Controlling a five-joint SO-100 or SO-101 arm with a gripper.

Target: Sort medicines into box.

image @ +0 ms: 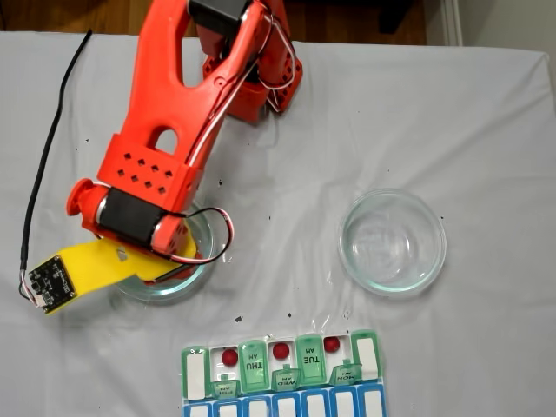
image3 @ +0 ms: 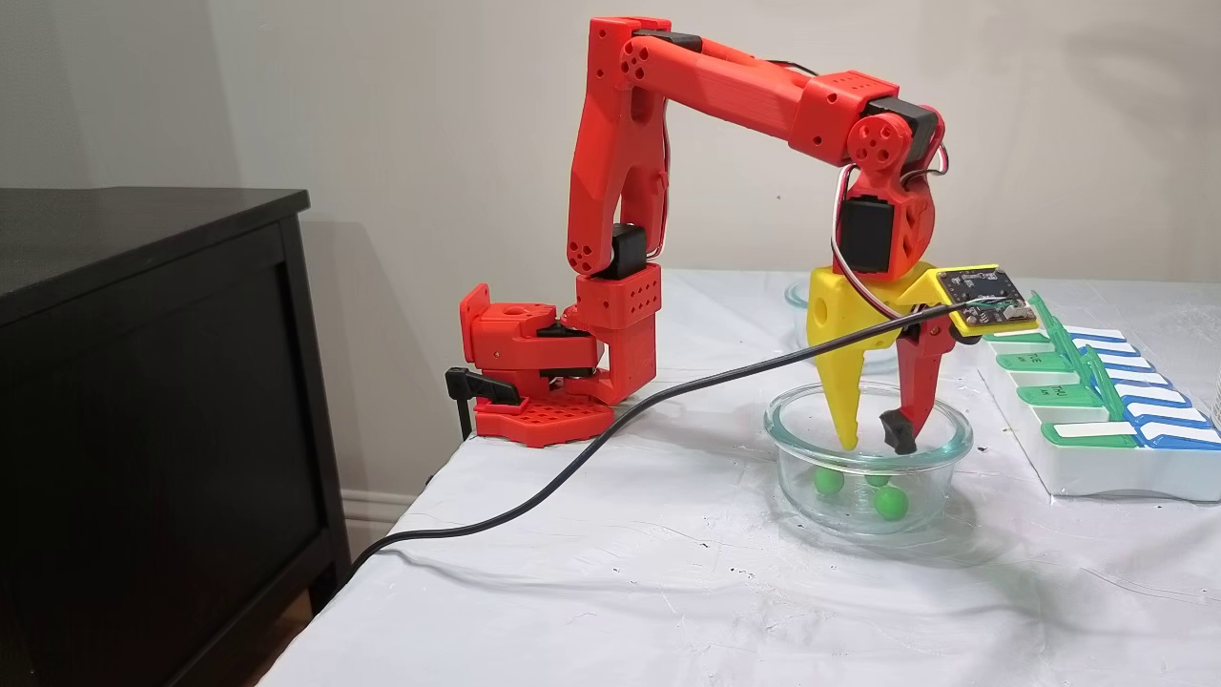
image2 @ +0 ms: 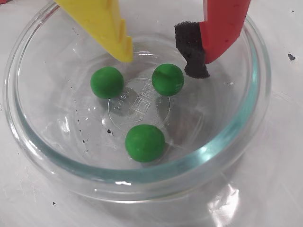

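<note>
My end effector (image2: 163, 59) hangs open inside the glass dish (image2: 255, 109), its tips above three green balls (image2: 145, 142) and gripping nothing. Beyond the dish on the desk (image: 287, 234), the pill organizer (image: 282, 378) holds three red balls (image: 281, 350).

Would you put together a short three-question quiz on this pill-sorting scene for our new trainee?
1. How many green balls lie in the glass dish under the gripper?
2. True or false: the gripper is shut on a green ball.
3. In the fixed view from above, where are the red balls? A) in the second glass dish B) in open cells of the pill organizer C) loose on the table cloth

Key
1. Three: one at left, one near the padded fingertip, one nearest the camera.
2. False: the jaws stand open above the balls, holding nothing.
3. B: three red balls sit in open cells.
</note>
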